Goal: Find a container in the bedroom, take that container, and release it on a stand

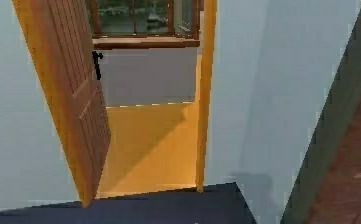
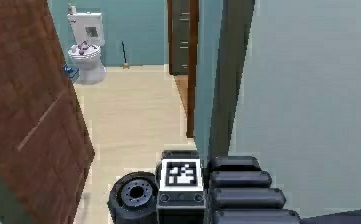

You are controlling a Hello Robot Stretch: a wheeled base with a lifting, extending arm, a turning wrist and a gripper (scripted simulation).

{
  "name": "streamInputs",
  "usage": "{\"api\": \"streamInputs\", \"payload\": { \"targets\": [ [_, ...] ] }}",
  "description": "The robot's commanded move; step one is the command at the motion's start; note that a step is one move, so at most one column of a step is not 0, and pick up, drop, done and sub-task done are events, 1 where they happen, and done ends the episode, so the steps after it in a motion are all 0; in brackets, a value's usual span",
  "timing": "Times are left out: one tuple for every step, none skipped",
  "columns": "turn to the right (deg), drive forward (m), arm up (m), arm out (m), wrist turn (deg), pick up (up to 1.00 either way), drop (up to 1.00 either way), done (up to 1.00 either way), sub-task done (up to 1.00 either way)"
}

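Observation:
In the arm side view the arm (image 2: 233, 190) lies drawn in along the bottom edge, with a white marked square (image 2: 179, 175) at its end. Left of the square sits the gripper's dark round body (image 2: 136, 196), low over the pale wooden floor. Its far end cannot be made out, so I cannot tell whether it holds anything.
Ahead, an orange-framed doorway (image 1: 202, 100) with its wooden door (image 1: 73, 90) swung inward leads to a yellow-floored room with a window (image 1: 143, 20). Dark blue floor (image 1: 138, 208) lies before it. To the side, a brown door (image 2: 28, 120), a dark door post (image 2: 233, 80) and a white toilet (image 2: 86, 55).

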Motion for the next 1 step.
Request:
{"api": "streamInputs", "payload": {
  "targets": [
    [0.0, 1.00, 0.00, 0.00, 0.0, 0.00, 0.00, 0.00, 0.00]
  ]
}}
